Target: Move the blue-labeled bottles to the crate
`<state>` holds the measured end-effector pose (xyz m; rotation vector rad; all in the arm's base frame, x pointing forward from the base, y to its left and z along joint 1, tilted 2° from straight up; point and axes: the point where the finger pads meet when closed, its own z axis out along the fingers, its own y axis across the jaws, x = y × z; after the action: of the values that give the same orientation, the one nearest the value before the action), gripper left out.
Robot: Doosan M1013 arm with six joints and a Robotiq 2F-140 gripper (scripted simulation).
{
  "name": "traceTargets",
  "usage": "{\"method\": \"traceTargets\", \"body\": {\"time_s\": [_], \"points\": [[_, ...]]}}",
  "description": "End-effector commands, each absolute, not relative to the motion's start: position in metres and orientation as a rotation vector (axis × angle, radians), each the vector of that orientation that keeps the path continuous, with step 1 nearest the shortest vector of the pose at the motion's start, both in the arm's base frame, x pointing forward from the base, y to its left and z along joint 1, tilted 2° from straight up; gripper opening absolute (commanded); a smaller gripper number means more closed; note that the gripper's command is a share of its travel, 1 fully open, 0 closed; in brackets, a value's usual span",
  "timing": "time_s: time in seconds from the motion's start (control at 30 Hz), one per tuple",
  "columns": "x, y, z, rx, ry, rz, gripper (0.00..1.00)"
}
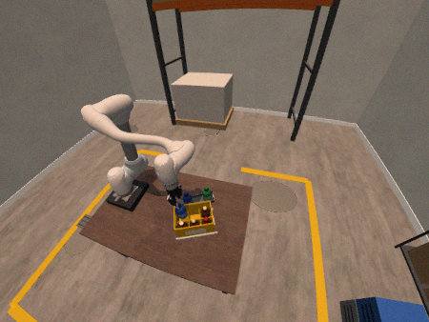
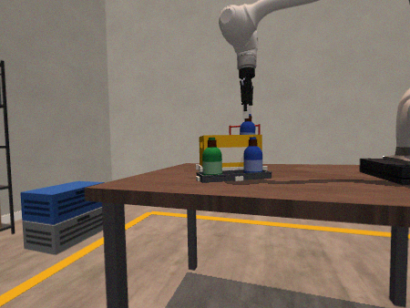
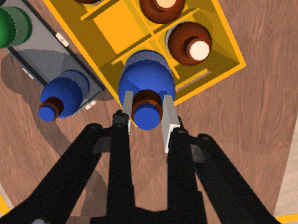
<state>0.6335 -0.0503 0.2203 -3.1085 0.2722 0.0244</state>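
Observation:
My gripper [image 1: 176,202] [image 2: 246,111] [image 3: 147,104] points down, shut on the neck of a blue bottle [image 1: 181,211] [image 2: 247,128] [image 3: 146,80]. This bottle is upright at a corner cell of the yellow crate [image 1: 178,232] [image 2: 223,140] [image 3: 227,50]. Its shoulder shows above the crate wall; its base is hidden, so I cannot tell if it touches the floor of the cell. Another blue bottle [image 1: 187,196] [image 2: 252,156] [image 3: 65,97] stands at one end of the grey tray [image 2: 223,177] [image 3: 37,37]. A green bottle [image 1: 207,193] [image 2: 212,156] [image 3: 11,25] stands at the other end.
Several brown bottles stand in the crate, among them a white-capped one [image 1: 205,211] and a red-capped one [image 1: 206,220]. The cell [image 3: 117,25] beside the held bottle is empty. The tray is close along the crate's side. The wooden table [image 1: 153,238] [image 2: 150,187] carries both.

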Motion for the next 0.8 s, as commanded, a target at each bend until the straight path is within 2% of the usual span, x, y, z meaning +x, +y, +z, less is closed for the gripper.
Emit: {"method": "traceTargets", "body": {"time_s": [0.0, 0.77], "points": [[0.6335, -0.0502, 0.2169, -3.108, 0.272, 0.024, 0.00], [0.6333, -0.0500, 0.2076, -3.108, 0.272, 0.024, 0.00]]}}
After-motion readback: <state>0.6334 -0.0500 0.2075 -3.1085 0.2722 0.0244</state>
